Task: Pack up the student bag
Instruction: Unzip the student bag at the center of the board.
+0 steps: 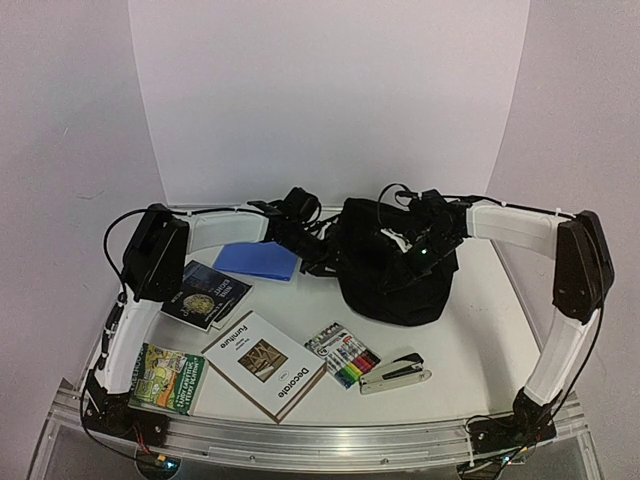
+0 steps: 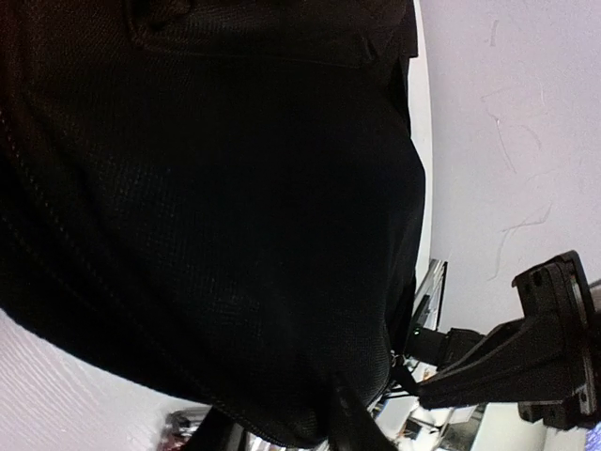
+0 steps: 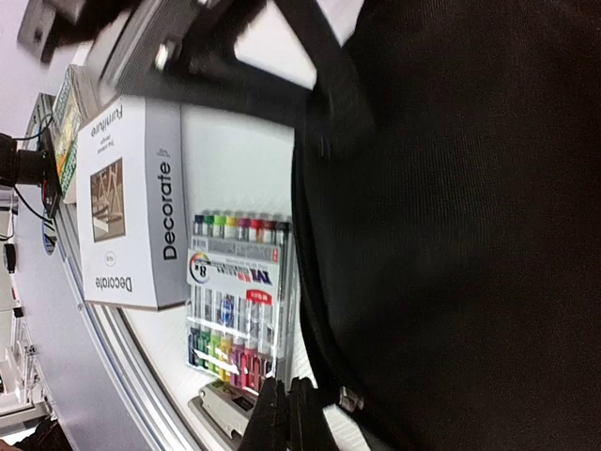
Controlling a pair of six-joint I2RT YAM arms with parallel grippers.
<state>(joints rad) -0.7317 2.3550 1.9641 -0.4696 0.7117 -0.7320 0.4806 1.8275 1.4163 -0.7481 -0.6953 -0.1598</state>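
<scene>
Working at the student bag (image 1: pixel 395 275), slumped at the far centre of the table (image 1: pixel 480 330), from both sides. Pressing the left gripper (image 1: pixel 300 235) against its left flank; clenched or released, impossible to tell, with black fabric filling the left wrist view. Holding the right gripper (image 3: pixel 286 413) at the bag's right side with fingertips drawn together, nothing clearly pinched between them.

Judging the hazards from here:
- Risking collapse of the soft mouth, with no firm hold on the rim.
- Risking a snag on the strap (image 3: pixel 324 103) hanging just beside the right fingertips.
- Risking a shove of the bag into the marker pack (image 1: pixel 342 355) and stapler (image 1: pixel 395 372) lying near its front.
- Leaving the Decorate book (image 1: pixel 265 365) and blue folder (image 1: pixel 257 261) unpacked.
</scene>
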